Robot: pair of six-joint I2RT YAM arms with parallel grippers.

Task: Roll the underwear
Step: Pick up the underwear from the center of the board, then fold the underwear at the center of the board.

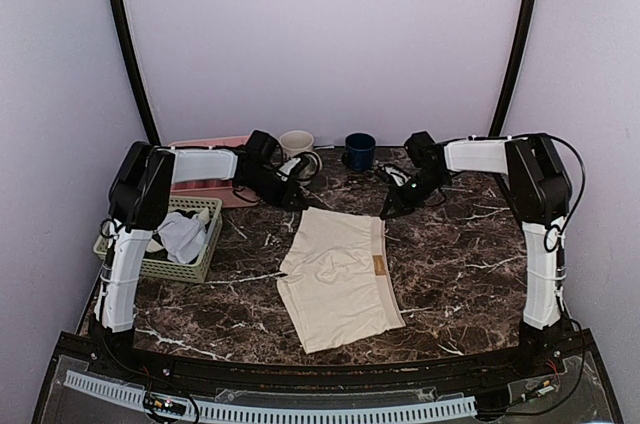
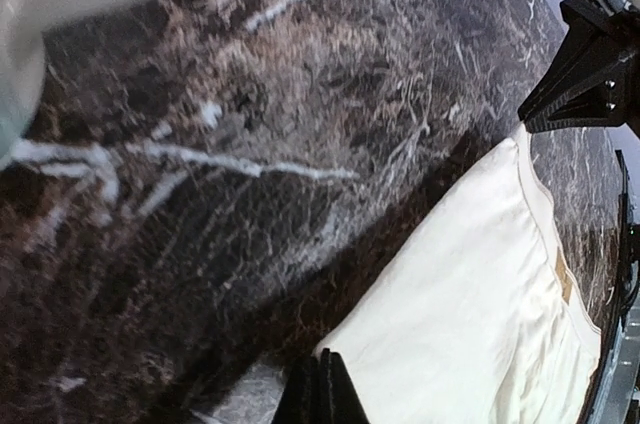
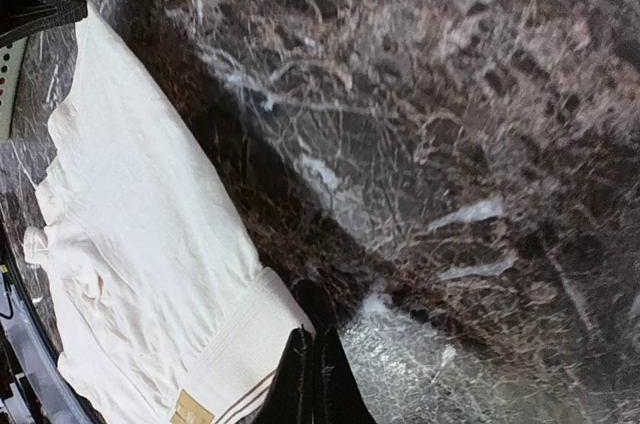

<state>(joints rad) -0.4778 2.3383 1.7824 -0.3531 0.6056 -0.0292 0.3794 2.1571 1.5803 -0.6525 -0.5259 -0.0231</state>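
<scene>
Dark marble counter (image 1: 450, 274). Underwear (image 1: 340, 274) lies flat at centre, label (image 1: 379, 265) on its right edge. Basket (image 1: 200, 259) sits left. Left end effector (image 1: 298, 202) is clenched on the far left corner, right end effector (image 1: 388, 212) on the far waistband corner. White cup (image 1: 296, 143) and blue cup (image 1: 359, 150) stand behind.

A dark brown marble tabletop veined with white (image 1: 460, 244) fills the scene. At its left edge sits a pale green slotted plastic basket (image 1: 205, 249), holding a crumpled white cloth (image 1: 183, 236) with something dark tucked beside it. Just behind the basket lies a flat pink tray (image 1: 225, 194). At the back edge, a cream ceramic mug (image 1: 296, 143) and a dark blue mug (image 1: 359, 150) stand upright, near each other but apart. Plain pale lilac walls (image 1: 320, 34) enclose the table, with a curved black pole on either side (image 1: 125, 34) (image 1: 520, 34). A white perforated strip (image 1: 270, 406) runs along the near edge.
</scene>
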